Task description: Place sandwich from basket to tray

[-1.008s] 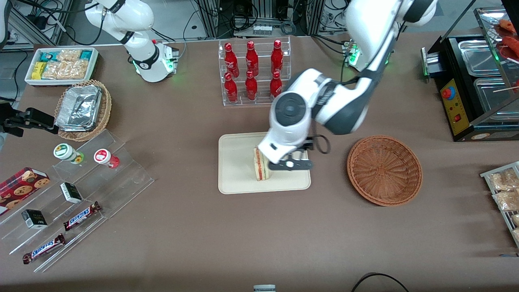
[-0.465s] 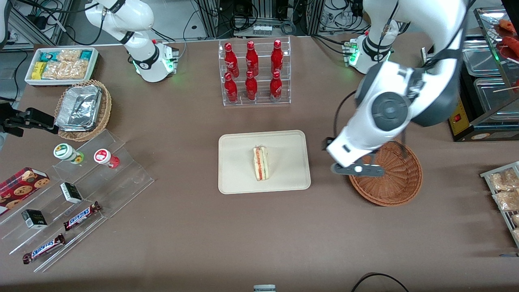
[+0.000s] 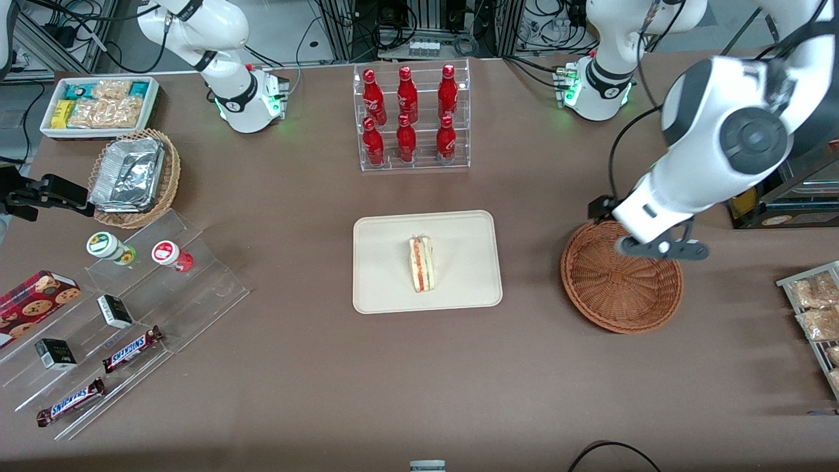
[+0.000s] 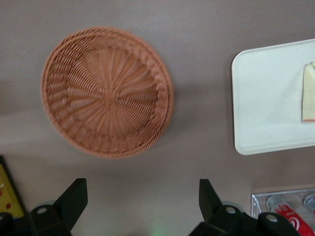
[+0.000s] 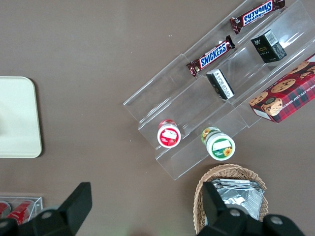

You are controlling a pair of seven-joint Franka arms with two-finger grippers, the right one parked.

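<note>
One item in play: the sandwich (image 3: 422, 264) lay on the tray (image 3: 380, 288), long axis running toward the front camera.
Basket (image 3: 620, 276): held nothing.
Tool (image 3: 662, 248): released, fingers (image 4: 74, 198) spread wide, nothing between them; hung above the basket's rim.
Key relation: sandwich lay well apart from the tool, toward the parked arm's end of the table (image 3: 328, 367).
Judgement: placement looked done.

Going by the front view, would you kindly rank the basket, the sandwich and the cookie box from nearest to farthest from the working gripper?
The gripper, fingers open, hovers above the basket's rim.
1. The basket: directly below it.
2. The sandwich: on the tray, mid-table.
3. The cookie box: toward the parked arm's end.
</note>
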